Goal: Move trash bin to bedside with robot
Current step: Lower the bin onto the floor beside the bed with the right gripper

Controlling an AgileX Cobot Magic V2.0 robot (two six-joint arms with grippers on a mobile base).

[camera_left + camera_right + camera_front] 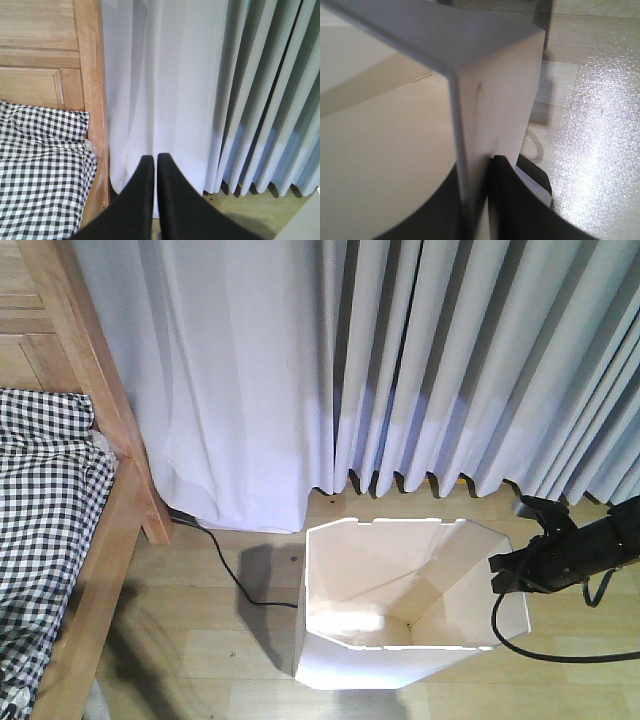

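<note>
Evidently the right gripper [508,573] pinched the thin rim of the trash bin [380,665] between its jaws, the bin standing empty to the right of the bed [60,490]. Probably light, stiff and slick, it might tip from that one-sided hold; the left gripper [155,165] had its jaws pressed together.

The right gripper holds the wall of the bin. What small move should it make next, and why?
Probably drag the trash bin a little toward the bed. The right gripper is clamped on its right wall, and floor separates it from the bed frame. A black cable lies there, so go slowly.
</note>
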